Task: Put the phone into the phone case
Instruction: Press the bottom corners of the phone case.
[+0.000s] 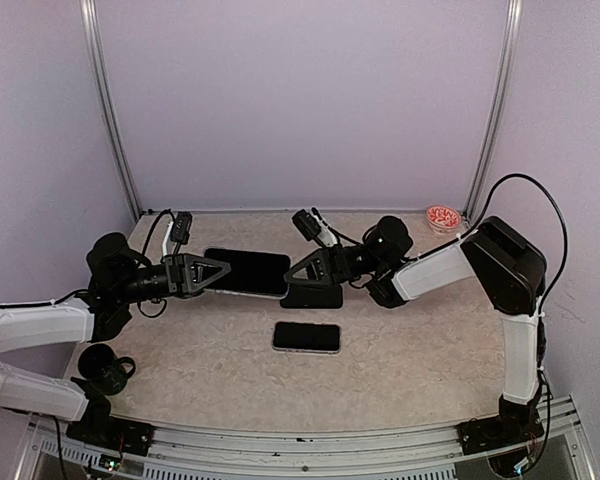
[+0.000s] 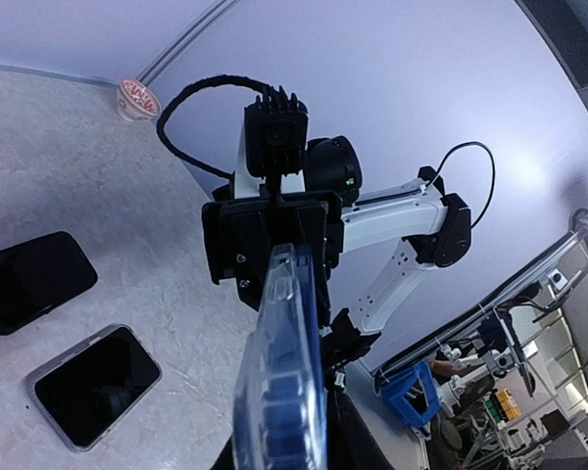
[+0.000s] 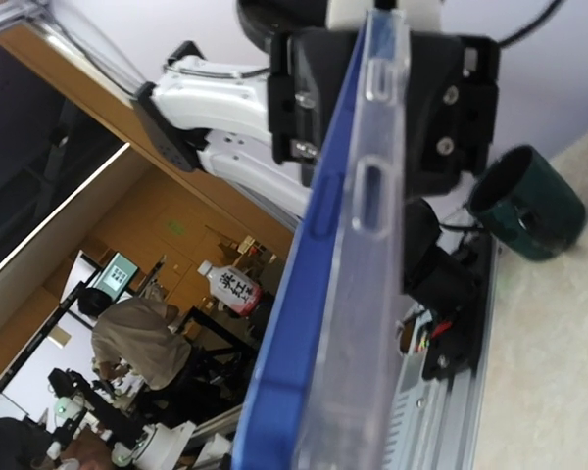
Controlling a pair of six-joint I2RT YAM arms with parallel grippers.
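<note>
**While Gripped at Both Ends, Held Level in Mid-Air**

When viewed from above, shows the phone case [image 1: 245,272] raised off the table [image 1: 400,350], level, long axis running left to right, dark face up. Cannot tell whether anything sits inside it. Has the left fingers [image 1: 218,271] clenched on its left end and the right fingers [image 1: 302,270] clenched on its right end, tips pointing at each other. Bears this out from each wrist: a clear plastic rim with button cut-outs and a blue back, seen edge-on, running straight from the near fingers into the opposite pair. Cannot judge how hard either pair presses.

Shows the phone [image 1: 306,338] flat on the table, screen up, with a silver rim around it. Lies nearer the arm bases than the case and well apart from both pairs of fingers. Shows a phone-shaped black slab [image 1: 312,296] on the table just beyond the phone, partly hidden below the right fingers. Cannot say whether it is a phone or a second case. Shows a small red-and-white bowl [image 1: 443,217] at the far right corner and a dark cup [image 1: 102,368] near the left arm's base.
</note>
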